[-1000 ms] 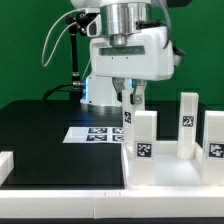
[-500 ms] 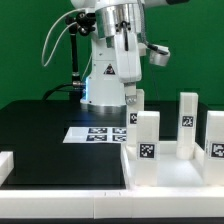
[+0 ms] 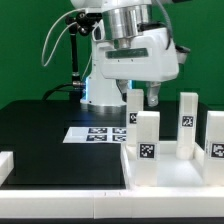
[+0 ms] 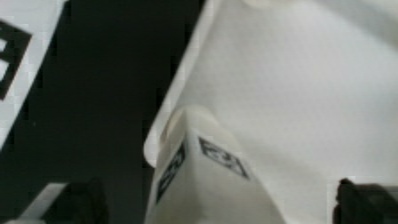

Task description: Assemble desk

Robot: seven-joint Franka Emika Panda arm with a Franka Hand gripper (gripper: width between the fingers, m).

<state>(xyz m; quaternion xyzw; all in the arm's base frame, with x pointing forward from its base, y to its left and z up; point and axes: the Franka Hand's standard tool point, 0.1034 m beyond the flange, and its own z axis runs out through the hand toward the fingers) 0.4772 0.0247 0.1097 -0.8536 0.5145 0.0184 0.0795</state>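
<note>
Now rotated back from half a second ago: gripper (image 3: 140,97) spread, hovering above upright leg (image 3: 144,136) at desk panel (image 3: 170,174) near corner. Leg apparently standing unheld; probably screwing in by repeated turns.

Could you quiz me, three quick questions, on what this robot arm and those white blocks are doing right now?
1. True or false: the gripper hangs over the upright legs.
2. How many upright legs show in the exterior view: A two, B four, C five?
3. Fill in: the marker board lies on the ___ table.

Key: 1 true. 2 B: leg one, leg two, leg three, leg four, standing on the panel. 3 black.
</note>
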